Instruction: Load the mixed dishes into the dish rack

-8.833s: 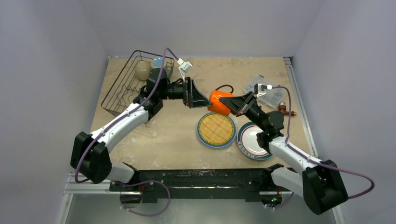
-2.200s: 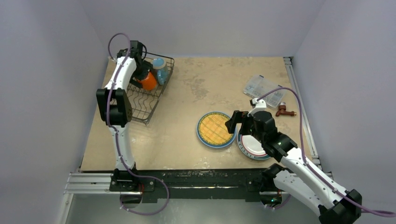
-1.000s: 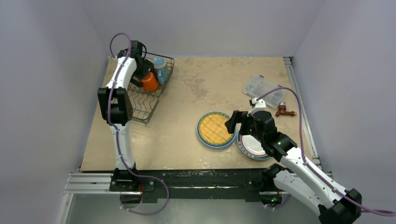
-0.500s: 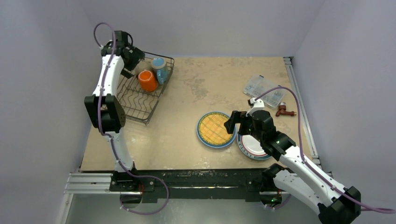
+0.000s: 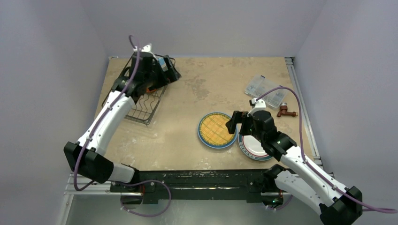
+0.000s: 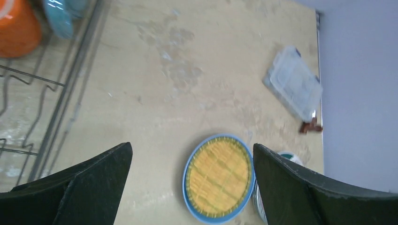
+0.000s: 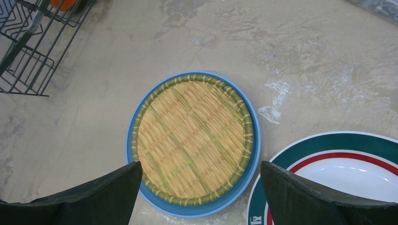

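Observation:
The dish rack (image 5: 141,110), a black wire basket, stands at the table's far left. An orange cup (image 6: 16,26) and a blue mug (image 6: 63,16) sit inside it. My left gripper (image 5: 170,74) hovers over the rack's right edge, open and empty (image 6: 192,154). A yellow woven plate (image 5: 217,130) lies on a blue plate (image 7: 256,154) mid-table. Beside it on the right is a white teal-rimmed plate (image 5: 253,147). My right gripper (image 5: 237,123) hangs open above the yellow woven plate (image 7: 192,143), holding nothing (image 7: 201,165).
A clear plastic compartment box (image 5: 265,90) lies at the far right, with a small red-brown object (image 5: 285,111) beside it. The rack's corner (image 7: 33,56) shows at the upper left of the right wrist view. Walls close in the table on three sides.
My left arm has swung from the rack's far left corner across to its right side, with its gripper open all along. The orange cup has gone from my right gripper into the rack. The right arm has moved lower and opened its gripper.

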### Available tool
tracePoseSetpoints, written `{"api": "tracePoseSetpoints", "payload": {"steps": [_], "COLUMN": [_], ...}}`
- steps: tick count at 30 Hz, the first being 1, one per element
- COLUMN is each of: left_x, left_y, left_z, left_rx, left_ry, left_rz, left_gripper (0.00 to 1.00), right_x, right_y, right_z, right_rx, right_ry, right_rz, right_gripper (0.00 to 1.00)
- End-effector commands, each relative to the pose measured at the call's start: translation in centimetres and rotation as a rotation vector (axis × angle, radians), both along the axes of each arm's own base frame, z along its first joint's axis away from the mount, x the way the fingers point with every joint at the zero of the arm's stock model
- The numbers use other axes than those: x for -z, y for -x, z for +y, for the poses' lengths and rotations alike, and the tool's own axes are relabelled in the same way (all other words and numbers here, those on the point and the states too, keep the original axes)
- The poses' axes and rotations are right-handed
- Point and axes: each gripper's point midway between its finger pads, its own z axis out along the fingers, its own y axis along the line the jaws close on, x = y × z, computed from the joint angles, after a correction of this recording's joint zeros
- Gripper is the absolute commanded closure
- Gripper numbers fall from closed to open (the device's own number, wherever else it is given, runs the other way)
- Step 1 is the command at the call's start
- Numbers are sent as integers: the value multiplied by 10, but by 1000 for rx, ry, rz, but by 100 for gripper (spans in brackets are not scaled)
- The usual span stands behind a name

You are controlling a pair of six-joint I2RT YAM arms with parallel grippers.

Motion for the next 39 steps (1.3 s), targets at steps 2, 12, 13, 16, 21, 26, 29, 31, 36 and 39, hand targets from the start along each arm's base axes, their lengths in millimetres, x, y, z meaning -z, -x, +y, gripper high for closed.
{"api": "tracePoseSetpoints", "payload": {"steps": [2,12,13,16,21,26,29,31,36,39], "left_x": [-22,-27,-25,-30,-38,-44,-45,-44,-36,-32], "left_y": [34,82,82,84,84,88,86,86,81,80], "left_z": [-36,-85,-87,-84,-71,-65,-59,-58,-57,-58], "left_rx": [219,564,563,558,507,486,464,460,453,459], "left_ry": [-161,-74,-61,-73,-104,-111,-135,-146,-167,-167], "left_rz": [-269,-390,-375,-369,-394,-413,-422,-423,-405,-394], "left_gripper": [0,2,1,0,0,0,0,0,0,0], "right_x": [-9,23,27,29,32,63,74,83,107,118], "right_y": [-9,-18,-19,-19,-6,-6,-8,-12,-5,4], "right_z": [-9,-6,-4,17,83,128,139,139,140,142], "right_rx": [68,109,108,48,-181,-319,-312,-281,-270,-283], "right_ry": [6,84,109,194,315,435,454,465,519,524], "right_rz": [-38,88,100,97,71,112,106,116,153,168], "right_gripper": [1,1,1,2,4,10,11,15,28,40]}}
